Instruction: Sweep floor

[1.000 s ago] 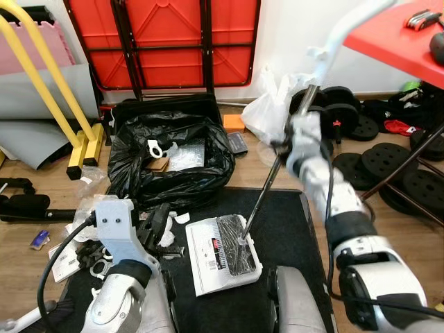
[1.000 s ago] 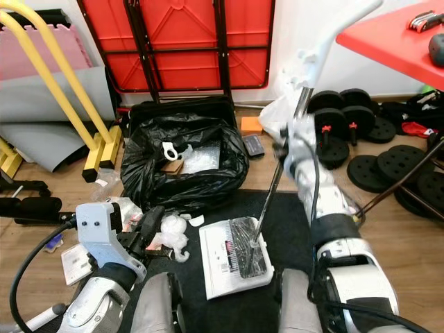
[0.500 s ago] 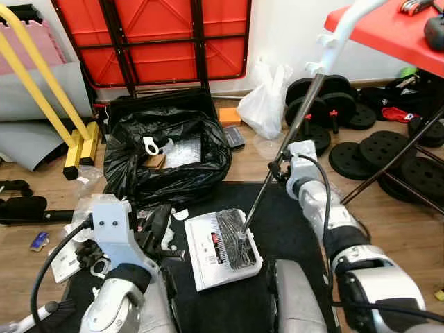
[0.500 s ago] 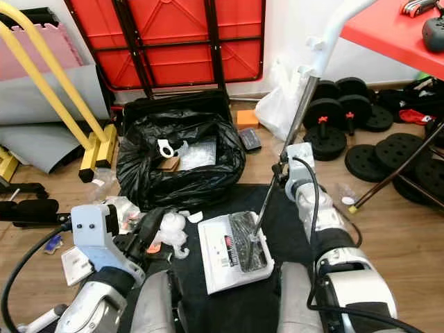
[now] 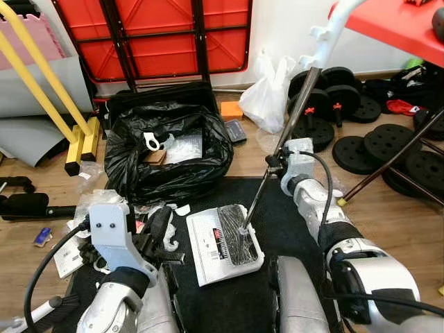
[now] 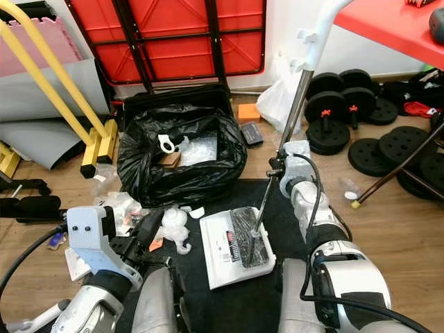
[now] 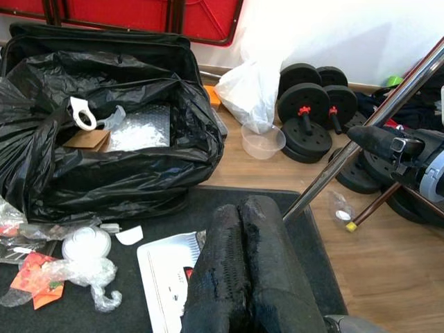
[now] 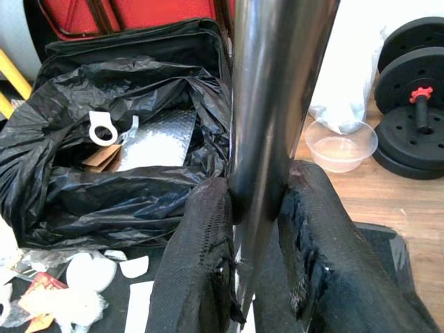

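Dustpan handle (image 8: 274, 104) runs straight between the jaws of the right gripper (image 8: 257, 208), which are clenched on the metal shaft, one black finger pressed to each side of it. Seen from the head, the right gripper (image 5: 276, 163) grips the shaft about midway along its length; the pole slants up toward the red bench (image 5: 395, 31) at the robot's right and down to the dustpan. That white dustpan (image 5: 208, 251) lies on the black mat (image 5: 291, 225) just in front of the robot's knees.

The left gripper (image 7: 243, 257) hangs low at the robot's left with its jaws pressed together on nothing, well apart from the pole. Beside it, scraps of plastic and paper litter (image 7: 76, 267) lie on the mat's edge. Beyond the mat stands an open black rubbish bag (image 5: 170, 149) with wrapping inside. A white plastic bag (image 5: 267, 94) and black weight plates (image 5: 388, 142) lie on the wooden floor (image 5: 409, 215).
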Tool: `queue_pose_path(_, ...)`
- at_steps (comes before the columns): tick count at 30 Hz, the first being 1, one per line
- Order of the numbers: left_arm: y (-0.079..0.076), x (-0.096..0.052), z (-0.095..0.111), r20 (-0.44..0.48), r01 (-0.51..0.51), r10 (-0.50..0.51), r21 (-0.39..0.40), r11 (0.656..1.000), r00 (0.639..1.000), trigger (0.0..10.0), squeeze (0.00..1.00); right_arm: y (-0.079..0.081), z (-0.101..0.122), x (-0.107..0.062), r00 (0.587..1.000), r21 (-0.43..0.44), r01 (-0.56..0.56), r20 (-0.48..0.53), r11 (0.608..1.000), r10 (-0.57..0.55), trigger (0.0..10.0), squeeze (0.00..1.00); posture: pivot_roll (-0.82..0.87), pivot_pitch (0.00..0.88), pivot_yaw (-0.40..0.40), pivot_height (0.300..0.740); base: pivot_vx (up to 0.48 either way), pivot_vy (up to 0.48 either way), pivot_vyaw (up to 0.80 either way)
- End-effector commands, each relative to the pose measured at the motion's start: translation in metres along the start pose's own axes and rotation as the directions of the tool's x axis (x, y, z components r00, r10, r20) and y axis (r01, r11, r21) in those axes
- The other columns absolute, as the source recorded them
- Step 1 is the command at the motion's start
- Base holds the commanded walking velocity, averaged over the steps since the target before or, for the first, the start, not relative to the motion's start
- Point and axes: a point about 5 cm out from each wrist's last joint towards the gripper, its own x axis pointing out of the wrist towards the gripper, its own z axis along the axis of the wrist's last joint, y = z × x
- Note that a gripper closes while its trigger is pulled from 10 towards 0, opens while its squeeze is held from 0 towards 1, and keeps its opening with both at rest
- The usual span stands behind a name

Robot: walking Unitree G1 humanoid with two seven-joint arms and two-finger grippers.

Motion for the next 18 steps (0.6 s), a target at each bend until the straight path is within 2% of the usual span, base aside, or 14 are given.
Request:
queue_pose_path(1,0.001,-0.003,0.000,-0.014,-0.003,0.003,0.005,1.000,1.000,10.0,0.00,-0.002,0.003,0.001,1.000,0.000,0.006,0.022,1.000,-0.006,0.0,0.00,0.06,0.195,0.016,0.545,0.000,0.000,0.00)
queue_pose_path(9,0.001,-0.002,0.000,-0.016,-0.002,0.002,0.003,1.000,1.000,10.0,0.00,-0.001,0.002,0.000,0.999,0.029,0.001,0.033,1.000,-0.002,0.0,0.00,0.05,0.188,0.013,0.545,0.000,0.000,0.00)
queue_pose_path(12,0.001,-0.001,0.000,-0.013,-0.002,0.002,0.000,1.000,1.000,10.0,0.00,0.001,0.002,0.000,0.999,0.098,0.008,0.046,0.995,-0.012,0.0,0.00,0.05,0.181,0.008,0.545,0.000,0.000,0.00)
queue_pose_path(14,0.001,0.001,-0.001,-0.011,-0.003,0.003,-0.001,1.000,1.000,10.0,0.00,0.001,0.010,0.002,0.996,0.141,0.017,0.087,0.990,-0.030,0.0,0.00,0.04,0.172,0.001,0.545,0.000,0.000,0.00)
queue_pose_path(16,0.001,0.001,-0.001,-0.010,-0.004,0.004,-0.001,1.000,1.000,10.0,0.00,0.000,0.014,0.003,0.994,0.148,0.020,0.104,0.989,-0.035,0.0,0.00,0.04,0.172,0.001,0.545,0.000,0.000,0.00)
queue_pose_path(18,0.002,0.002,-0.002,-0.007,-0.006,0.006,-0.002,1.000,1.000,10.0,0.00,-0.001,0.035,0.006,0.982,0.159,0.018,0.183,0.987,-0.047,0.0,0.00,0.04,0.166,-0.003,0.545,0.000,0.000,0.00)
